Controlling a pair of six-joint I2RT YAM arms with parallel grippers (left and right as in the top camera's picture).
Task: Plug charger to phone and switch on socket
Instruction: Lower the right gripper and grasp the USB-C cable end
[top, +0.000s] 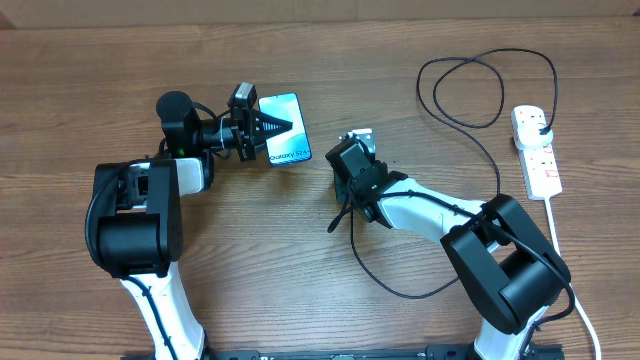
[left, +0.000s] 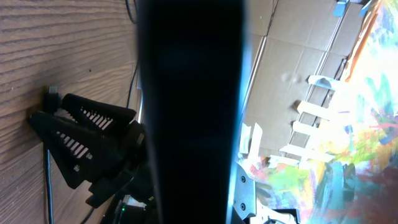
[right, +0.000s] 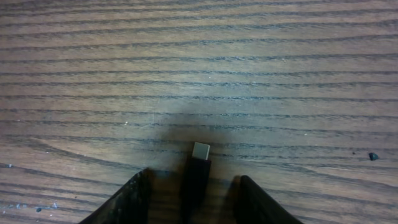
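The phone (top: 288, 130) is held up left of centre above the table, its cyan screen lit and a white text band at its near end. My left gripper (top: 266, 126) is shut on its left edge, one finger across the screen. In the left wrist view the phone (left: 189, 93) is a dark slab filling the middle. The charger cable (top: 400, 293) loops over the table. Its plug (top: 541, 124) sits in the white socket (top: 537, 160) at the right. My right gripper (top: 350, 165) points down at the table. In the right wrist view its jaws (right: 193, 183) are open astride the connector tip (right: 198, 163), with wood showing on both sides.
The socket's thick white cord (top: 557, 235) runs toward the near right edge. The charger makes a wide loop (top: 480, 90) at the far right and another under my right arm. The left wrist view also shows my right gripper (left: 81, 137) and cardboard beyond the table.
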